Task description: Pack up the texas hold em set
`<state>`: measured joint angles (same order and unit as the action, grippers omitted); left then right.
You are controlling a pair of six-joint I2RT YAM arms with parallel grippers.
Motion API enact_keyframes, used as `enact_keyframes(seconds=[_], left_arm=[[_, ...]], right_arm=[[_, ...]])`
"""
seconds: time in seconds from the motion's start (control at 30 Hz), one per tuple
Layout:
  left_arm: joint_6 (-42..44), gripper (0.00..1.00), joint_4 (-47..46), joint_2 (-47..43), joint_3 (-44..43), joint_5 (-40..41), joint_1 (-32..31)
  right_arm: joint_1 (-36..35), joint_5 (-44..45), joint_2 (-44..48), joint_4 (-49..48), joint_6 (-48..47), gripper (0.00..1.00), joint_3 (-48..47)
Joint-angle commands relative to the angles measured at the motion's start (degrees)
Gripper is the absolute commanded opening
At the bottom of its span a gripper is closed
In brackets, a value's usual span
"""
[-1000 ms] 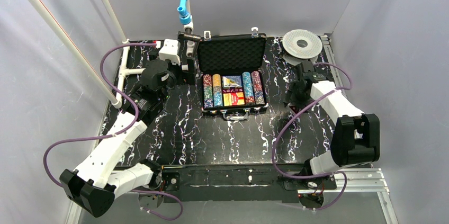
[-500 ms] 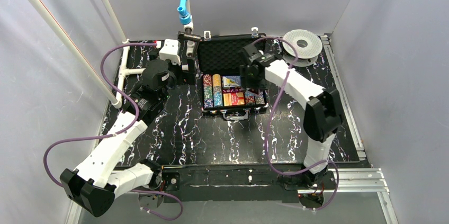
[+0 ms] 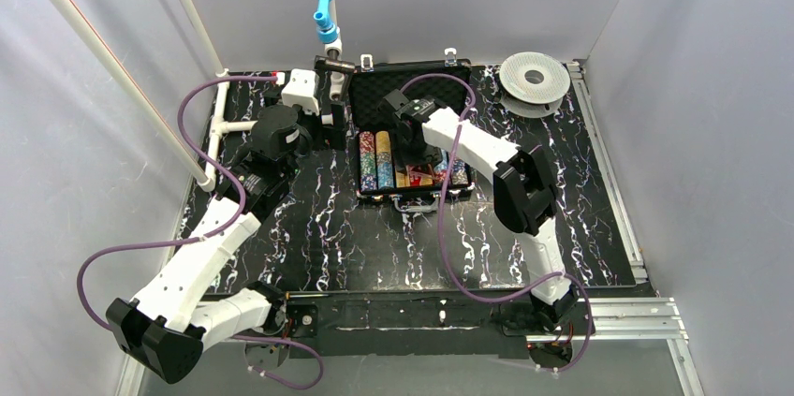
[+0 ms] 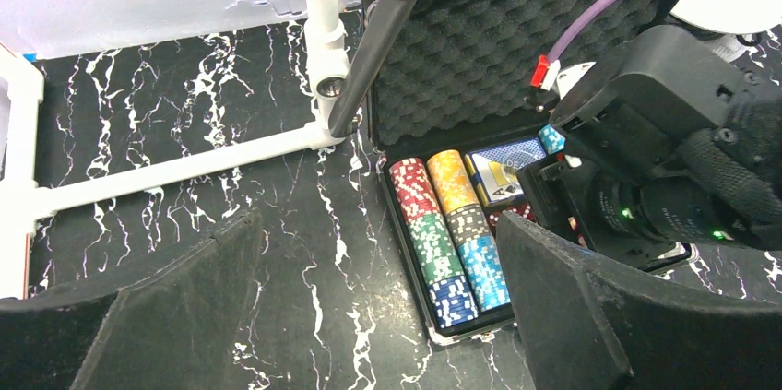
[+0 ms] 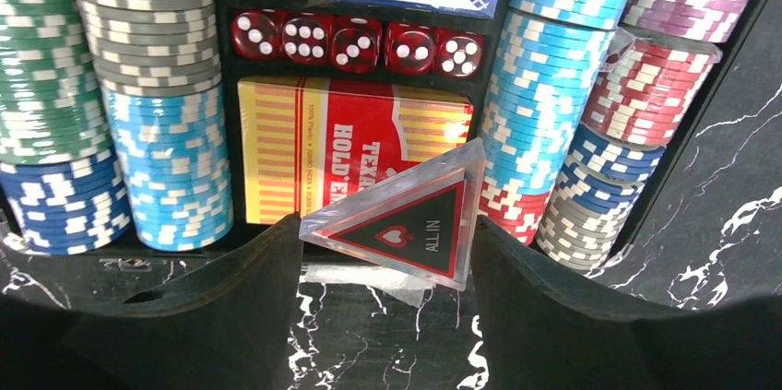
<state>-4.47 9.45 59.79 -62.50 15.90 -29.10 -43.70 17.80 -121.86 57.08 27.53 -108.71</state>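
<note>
ALL IN triangle (image 5: 398, 218) in right claw (image 5: 384, 241)

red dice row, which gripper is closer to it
Right. The right gripper hangs over the open case, gripping a clear all in triangle close to the red dice; the left gripper sits open outside the case's left wall.

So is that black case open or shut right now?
Open. The briefcase has its foam-lined lid raised at the back, leaving chip rows, red dice and a card deck uncovered inside.

Bright, even light (soft shadows)
</note>
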Motion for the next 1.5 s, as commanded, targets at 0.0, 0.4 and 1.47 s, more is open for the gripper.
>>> enact_keyframes(seconds=[0.0,0.4,1.47], left_arm=[[0.5,0.99,-0.1,-0.5,-0.2,1.0,-0.3],[0.5,1.00,-0.1,-0.5,-0.2,1.0,-0.3],[0.5,0.99,-0.1,-0.4,-0.2,0.6,-0.2]], right_arm=[[0.3,2.0,-0.8,1.4,-0.8,0.37,-3.0],[0.3,0.3,-3.3,0.7,-0.7,0.49,-4.7],[-0.2,-0.5,-4.4,0.2,0.3,0.72,-4.4]])
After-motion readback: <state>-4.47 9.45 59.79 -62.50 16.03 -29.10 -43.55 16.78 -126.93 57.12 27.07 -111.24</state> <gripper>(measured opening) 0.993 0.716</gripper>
